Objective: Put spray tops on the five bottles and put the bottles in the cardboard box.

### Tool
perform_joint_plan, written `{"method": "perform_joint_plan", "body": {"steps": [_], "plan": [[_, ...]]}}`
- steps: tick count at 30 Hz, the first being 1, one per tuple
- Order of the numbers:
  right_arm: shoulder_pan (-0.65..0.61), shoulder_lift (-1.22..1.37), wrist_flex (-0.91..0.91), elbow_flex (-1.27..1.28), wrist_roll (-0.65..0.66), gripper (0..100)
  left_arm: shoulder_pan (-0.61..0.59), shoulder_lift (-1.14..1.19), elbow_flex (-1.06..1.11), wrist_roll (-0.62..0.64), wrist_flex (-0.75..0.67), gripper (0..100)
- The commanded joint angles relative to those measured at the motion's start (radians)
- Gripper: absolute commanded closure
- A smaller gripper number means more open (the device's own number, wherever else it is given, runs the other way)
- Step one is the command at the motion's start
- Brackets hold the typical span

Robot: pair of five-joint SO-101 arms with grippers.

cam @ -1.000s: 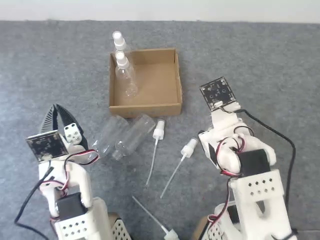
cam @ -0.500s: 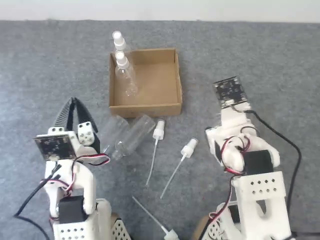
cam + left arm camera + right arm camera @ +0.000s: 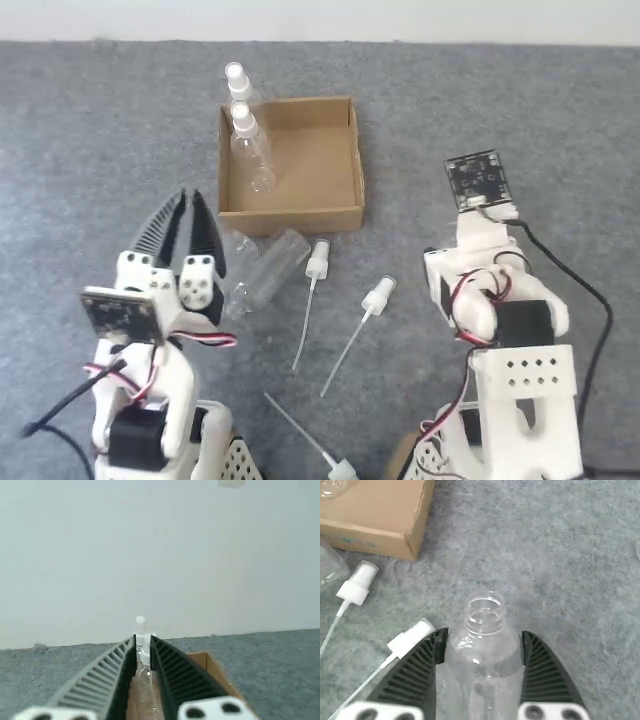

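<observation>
- Bottle [image 3: 481, 655] with a bare neck sits clamped between the fingers of the right gripper [image 3: 482, 632]. Its mouth points away from the wrist, over the grey cloth [image 3: 540, 110] to the right of the cardboard box [image 3: 340, 215].
- The left gripper [image 3: 188, 197] hangs empty, its fingers a slit apart, just beside the box's near-left corner and above two uncapped bottles [image 3: 262, 268] lying on the cloth.
- Three loose spray tops [image 3: 318, 262] lie in front of the box with their thin tubes trailing toward the arms.
- One capped bottle [image 3: 252, 150] lies inside the box. A second capped bottle [image 3: 238, 80] is at its far-left corner, inside or behind I cannot tell.
- The step in hand looks like capping the held bottle.
  - The free gripper would best take the nearest top by its white head and leave the tube hanging.
  - The tube should go into the neck first, then the head gets seated.
  - The tube will likely flex, so slow alignment and a steady right grip matter.
- Faint bluish marks on the box's outer wall are too small to read, and no writing is legible on the bottles.
</observation>
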Motion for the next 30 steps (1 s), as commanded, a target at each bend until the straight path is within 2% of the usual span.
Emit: {"method": "perform_joint_plan", "body": {"steps": [1, 4, 9, 14, 17, 30], "plan": [[0.081, -0.033, -0.036, -0.018, -0.049, 92.3, 0.061, 0.003, -0.054, -0.058, 0.006, 95], [0.122, -0.033, -0.053, -0.015, -0.052, 92.3, 0.092, 0.005, -0.079, -0.091, 0.063, 95], [0.157, -0.033, -0.062, -0.014, -0.052, 92.3, 0.209, 0.005, -0.162, -0.13, 0.176, 95], [0.205, -0.033, -0.067, -0.014, -0.068, 92.3, 0.278, 0.006, -0.179, -0.133, 0.201, 95], [0.237, -0.033, -0.088, -0.014, -0.095, 92.3, 0.304, 0.025, -0.183, -0.187, 0.215, 95], [0.335, -0.025, -0.114, -0.014, -0.103, 92.3, 0.439, 0.594, -0.372, -0.264, 0.23, 95]]}}
